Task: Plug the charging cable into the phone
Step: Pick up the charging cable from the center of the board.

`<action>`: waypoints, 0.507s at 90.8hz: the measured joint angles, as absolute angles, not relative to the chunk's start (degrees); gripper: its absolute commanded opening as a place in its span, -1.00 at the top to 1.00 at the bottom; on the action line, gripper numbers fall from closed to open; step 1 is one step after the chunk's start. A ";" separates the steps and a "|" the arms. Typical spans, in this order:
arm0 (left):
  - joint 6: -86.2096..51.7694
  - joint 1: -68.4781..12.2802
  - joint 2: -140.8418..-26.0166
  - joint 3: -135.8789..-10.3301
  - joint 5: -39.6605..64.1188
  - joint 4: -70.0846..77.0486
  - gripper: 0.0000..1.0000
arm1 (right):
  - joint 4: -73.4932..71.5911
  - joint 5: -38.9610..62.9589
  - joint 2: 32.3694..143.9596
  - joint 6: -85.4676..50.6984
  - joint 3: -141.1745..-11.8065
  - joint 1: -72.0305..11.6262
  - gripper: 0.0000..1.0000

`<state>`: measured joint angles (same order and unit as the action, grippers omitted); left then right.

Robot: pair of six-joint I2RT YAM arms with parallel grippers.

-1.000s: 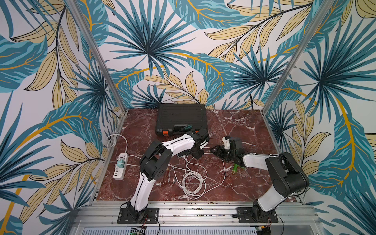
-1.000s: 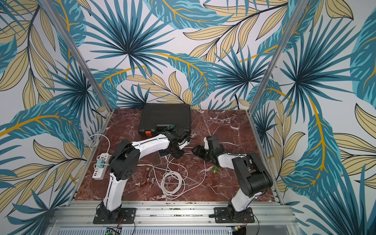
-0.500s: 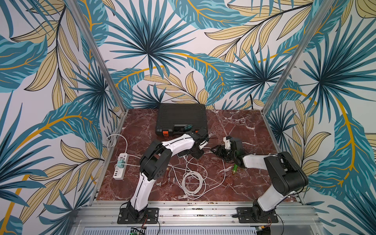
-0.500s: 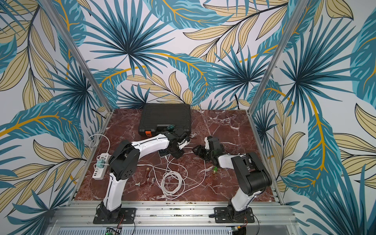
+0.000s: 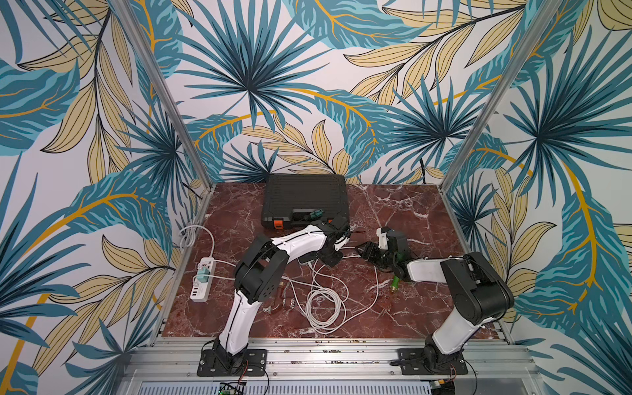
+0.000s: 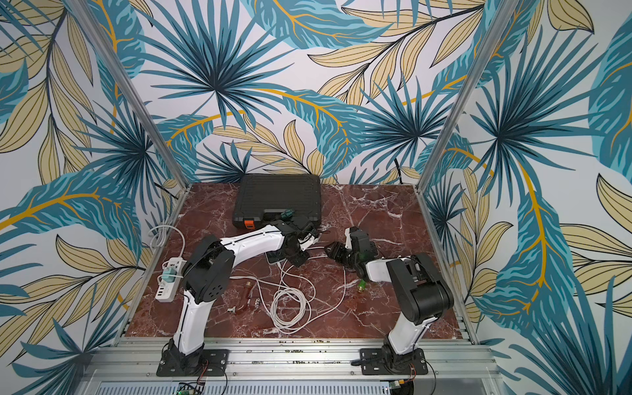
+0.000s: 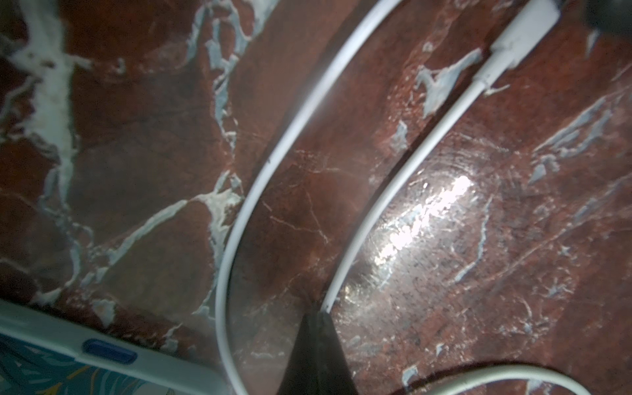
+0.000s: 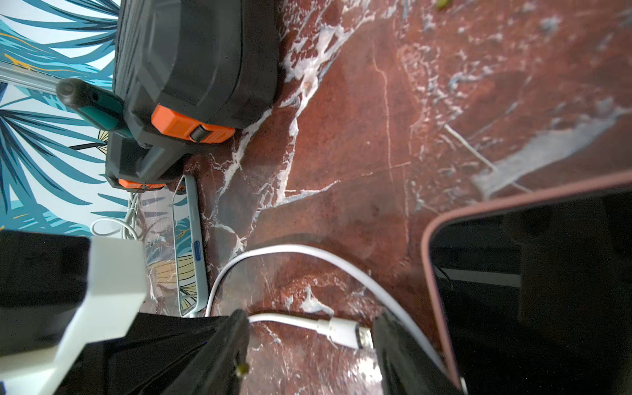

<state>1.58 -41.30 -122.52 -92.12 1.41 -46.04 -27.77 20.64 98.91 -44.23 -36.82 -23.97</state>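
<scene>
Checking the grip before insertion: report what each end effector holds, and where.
Left end effector pinches the white cable well back from its plug; right end effector straddles the plug, open, holding nothing.

The red marble bench [image 5: 410, 212] carried a black tool case [image 5: 304, 196] lying flat beyond the left gripper [image 5: 332, 260]. A light-cased phone [image 8: 191, 246] lay just beside that gripper. The white charging cable [image 5: 323, 304] sprawled in loops on the near side of both grippers, its plug [image 8: 345, 330] sitting between the parted jaws of the right gripper [image 8: 309, 342]. A pink-edged phone [image 8: 530, 273] lay just beside it. A white power strip [image 5: 202, 280] lay well apart from both grippers.
</scene>
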 measured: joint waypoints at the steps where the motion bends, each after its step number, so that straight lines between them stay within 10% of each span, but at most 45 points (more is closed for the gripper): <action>1: 1.58 -41.28 -122.52 -92.12 1.43 -46.04 1.00 | -27.92 20.71 99.02 -44.16 -36.84 -23.97 -0.20; 46: 1.58 -41.23 -122.54 -92.12 1.63 -46.00 1.00 | -30.65 26.24 97.36 -45.76 -32.84 -23.66 -0.11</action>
<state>1.58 -41.23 -122.54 -92.12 1.63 -46.00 -30.65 26.24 97.36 -45.76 -32.84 -23.66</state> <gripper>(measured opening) 0.051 0.563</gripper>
